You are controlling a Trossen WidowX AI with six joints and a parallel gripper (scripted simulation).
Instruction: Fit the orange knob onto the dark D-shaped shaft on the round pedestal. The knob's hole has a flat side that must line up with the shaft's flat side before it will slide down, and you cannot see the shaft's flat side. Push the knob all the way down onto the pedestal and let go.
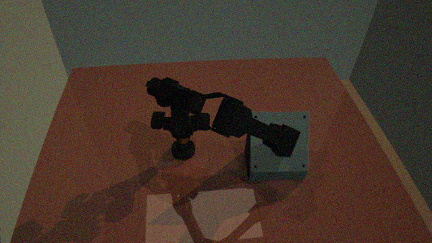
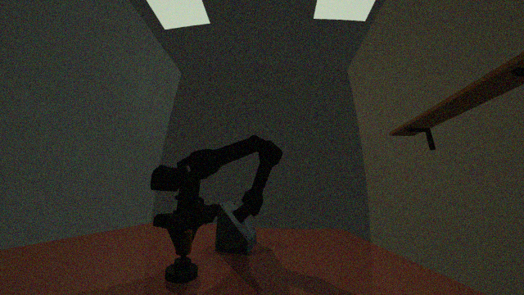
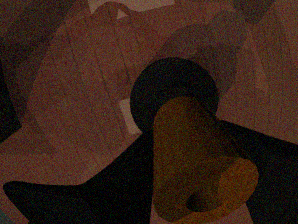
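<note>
The orange knob is held upright over the dark round pedestal. My gripper points down and is shut on the knob, with one dark finger on each side of it. In the exterior view a narrow dark neck shows between the fingertips and the pedestal's raised middle. The shaft's flat side and the knob's hole are hidden. It is too dark to tell how far the knob sits on the shaft.
A blue-grey box with a sloping top stands beside the pedestal, under the arm's base. The arm arches from it over the reddish table. A wooden shelf is on the wall. Pale light patches and arm shadows fall across the table.
</note>
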